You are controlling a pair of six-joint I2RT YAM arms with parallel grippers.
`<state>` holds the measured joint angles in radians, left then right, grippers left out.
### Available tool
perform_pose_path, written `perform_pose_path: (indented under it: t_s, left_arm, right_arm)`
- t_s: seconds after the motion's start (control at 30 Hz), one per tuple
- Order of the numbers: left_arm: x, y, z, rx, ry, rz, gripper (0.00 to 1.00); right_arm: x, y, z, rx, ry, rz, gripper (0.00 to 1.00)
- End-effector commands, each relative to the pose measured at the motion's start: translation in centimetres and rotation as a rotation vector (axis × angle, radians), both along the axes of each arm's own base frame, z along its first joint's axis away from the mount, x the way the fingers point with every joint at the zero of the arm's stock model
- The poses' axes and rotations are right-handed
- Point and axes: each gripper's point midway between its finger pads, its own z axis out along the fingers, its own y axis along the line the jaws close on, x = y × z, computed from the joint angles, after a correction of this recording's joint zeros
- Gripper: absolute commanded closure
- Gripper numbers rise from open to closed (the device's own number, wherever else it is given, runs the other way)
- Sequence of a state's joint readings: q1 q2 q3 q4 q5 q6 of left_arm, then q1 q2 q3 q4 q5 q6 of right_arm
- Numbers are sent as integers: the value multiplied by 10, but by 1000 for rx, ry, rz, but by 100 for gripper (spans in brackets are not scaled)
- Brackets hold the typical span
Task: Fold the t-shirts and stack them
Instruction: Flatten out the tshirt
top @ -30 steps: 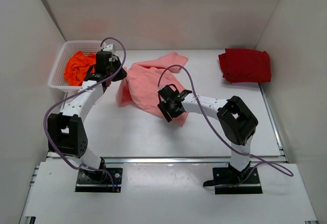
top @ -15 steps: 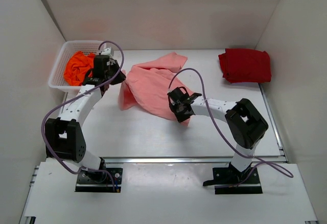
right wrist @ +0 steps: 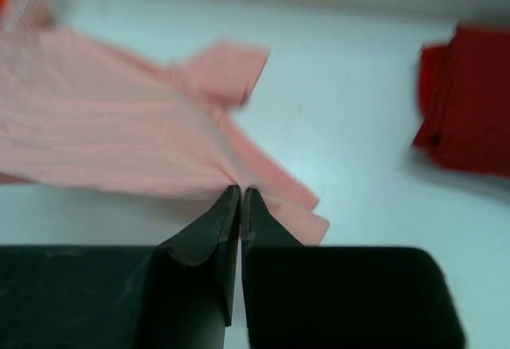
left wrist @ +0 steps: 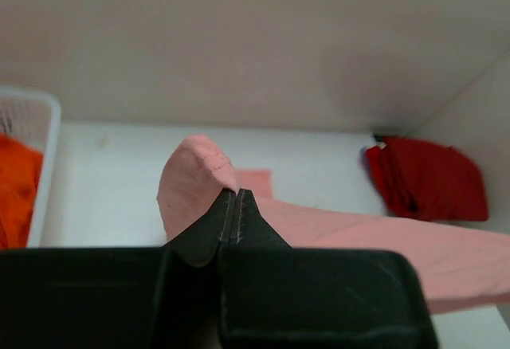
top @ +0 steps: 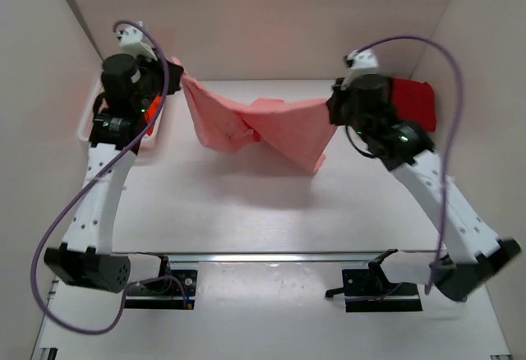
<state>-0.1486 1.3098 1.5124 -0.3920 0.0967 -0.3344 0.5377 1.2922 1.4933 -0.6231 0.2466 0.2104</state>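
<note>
Pale walls (top: 271, 23) enclose the white counter (top: 246, 212). Above it a salmon-pink cloth t-shirt (top: 271, 126) hangs stretched between the left end effector (left wrist: 237, 205) and right end effector (right wrist: 241, 201), each clamped tight on an edge. A dark red cloth t-shirt (top: 415, 101) lies far right.

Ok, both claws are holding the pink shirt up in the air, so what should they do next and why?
Probably lower the salmon-pink t-shirt flat onto the table. The left gripper and right gripper are each shut on an edge, stretching it between them in the air, but it hangs bunched in the middle, so it needs spreading before any fold.
</note>
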Motion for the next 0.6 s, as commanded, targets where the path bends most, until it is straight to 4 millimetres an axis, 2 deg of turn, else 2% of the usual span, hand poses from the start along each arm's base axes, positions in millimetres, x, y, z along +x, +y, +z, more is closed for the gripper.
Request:
perform_pose_path:
  t_s: [0.0, 0.03, 0.07, 0.1, 0.13, 0.17, 0.2, 0.27, 0.3, 0.33, 0.37, 0.4, 0.43, 0.47, 0.53, 0.57]
  left_arm:
    - [-64, 2, 100, 30, -253, -40, 100]
    - [-71, 4, 111, 31, -279, -32, 100]
    - [-87, 4, 129, 33, -328, -36, 100]
    - [-100, 4, 138, 44, -352, -36, 100]
    - [-109, 0, 145, 42, -367, -43, 100]
    - [-119, -1, 152, 47, -395, -52, 100]
    - [-128, 1, 158, 37, -412, -48, 100]
    - [-139, 2, 164, 21, -433, -59, 100]
    - [-148, 1, 168, 9, -446, -71, 100]
    - [-145, 1, 168, 9, -444, -70, 100]
    - [-148, 1, 174, -5, -456, -73, 100]
    - [-145, -1, 178, -5, -461, -79, 100]
    - [-137, -2, 176, 0, -445, -77, 100]
    - [-139, -5, 183, 1, -456, -91, 100]
    - [-117, -4, 181, 28, -437, -65, 100]
    - [-111, -5, 182, 37, -436, -65, 100]
  right_arm:
    - [-32, -46, 88, 47, -239, -127, 100]
    - [-44, -61, 109, 86, -306, -154, 100]
    - [-62, -76, 129, 131, -374, -179, 100]
    - [-77, -92, 145, 168, -430, -199, 100]
    - [-83, -108, 152, 175, -459, -239, 100]
    - [-100, -118, 166, 208, -510, -233, 100]
    - [-109, -132, 172, 207, -537, -260, 99]
    - [-124, -162, 191, 176, -597, -329, 100]
    - [-131, -157, 199, 161, -605, -273, 100]
    - [-132, -164, 207, 132, -615, -272, 100]
    - [-133, -180, 209, 102, -618, -333, 100]
    - [-130, -174, 211, 113, -618, -298, 100]
    - [-121, -159, 207, 161, -594, -235, 100]
    - [-111, -154, 206, 175, -591, -226, 100]
    - [-81, -154, 189, 168, -546, -246, 100]
    - [-72, -147, 184, 158, -529, -225, 100]
